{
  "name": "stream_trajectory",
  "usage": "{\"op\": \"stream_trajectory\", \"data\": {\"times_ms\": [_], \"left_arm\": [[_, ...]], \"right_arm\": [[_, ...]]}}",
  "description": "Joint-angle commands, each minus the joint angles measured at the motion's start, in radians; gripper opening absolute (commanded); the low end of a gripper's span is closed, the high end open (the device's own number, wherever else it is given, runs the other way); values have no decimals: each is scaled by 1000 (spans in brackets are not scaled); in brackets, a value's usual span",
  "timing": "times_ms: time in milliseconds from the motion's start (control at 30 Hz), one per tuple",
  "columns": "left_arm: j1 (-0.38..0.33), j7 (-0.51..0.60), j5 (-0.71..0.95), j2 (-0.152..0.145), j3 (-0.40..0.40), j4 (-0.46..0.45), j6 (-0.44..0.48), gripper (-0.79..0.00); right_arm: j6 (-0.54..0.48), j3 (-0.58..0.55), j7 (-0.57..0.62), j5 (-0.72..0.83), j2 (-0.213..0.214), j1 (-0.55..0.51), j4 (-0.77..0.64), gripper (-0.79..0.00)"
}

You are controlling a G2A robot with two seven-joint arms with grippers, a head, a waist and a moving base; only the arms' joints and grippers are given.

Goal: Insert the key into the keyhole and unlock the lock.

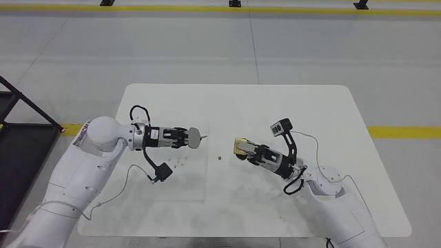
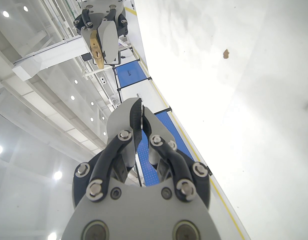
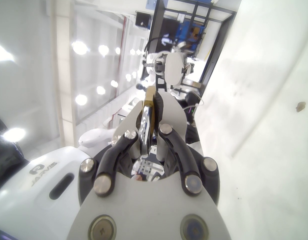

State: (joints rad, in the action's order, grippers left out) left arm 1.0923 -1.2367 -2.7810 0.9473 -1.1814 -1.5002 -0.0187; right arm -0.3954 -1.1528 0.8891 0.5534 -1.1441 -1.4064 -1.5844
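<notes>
- At the lock (image 2: 96, 51), the right gripper (image 3: 154, 102) is clenched on the brass body and holds it clear of the table (image 1: 331, 110). The shackle runs back between its fingers.
- Facing the lock, the left gripper (image 2: 141, 112) is clenched on the key (image 1: 203, 138). It is near the lock but apart from it.
- The key's long axis runs from the left gripper toward the lock. The keyhole (image 2: 96, 55) is turned toward the left gripper.
- Judgement: insertion depends on bringing the key tip onto the keyhole along that axis. The left arm is placed to close the gap. The lock appears to sit off the key's line, so a sideways correction is probably needed.
- The key blade is a thin sliver between the pads. How its teeth sit relative to the keyhole slot cannot be determined.
- A small speck (image 1: 219, 158) lies on the table beneath the gap beside the lock.
</notes>
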Motion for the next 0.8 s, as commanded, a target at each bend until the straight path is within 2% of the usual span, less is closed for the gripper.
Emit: {"op": "stream_trajectory", "data": {"times_ms": [0, 100, 400, 733, 767], "left_arm": [[2, -9, 19, 1, 7, -5, -11, -785], [-27, -56, -20, -2, 22, 14, -37, -785], [-115, -299, 198, 9, 71, 140, -139, -785], [-198, -299, 271, 1, 198, 228, -174, -785], [-204, -299, 277, 1, 206, 234, -180, -785]], "right_arm": [[0, 0, 0, 0, 0, 0, 0, -785], [0, 0, 0, 0, 0, 0, 0, -785], [0, 0, 0, 0, 0, 0, 0, -785], [0, 0, 0, 0, 0, 0, 0, -785], [6, -3, -21, -40, 1, 1, -4, -785]]}}
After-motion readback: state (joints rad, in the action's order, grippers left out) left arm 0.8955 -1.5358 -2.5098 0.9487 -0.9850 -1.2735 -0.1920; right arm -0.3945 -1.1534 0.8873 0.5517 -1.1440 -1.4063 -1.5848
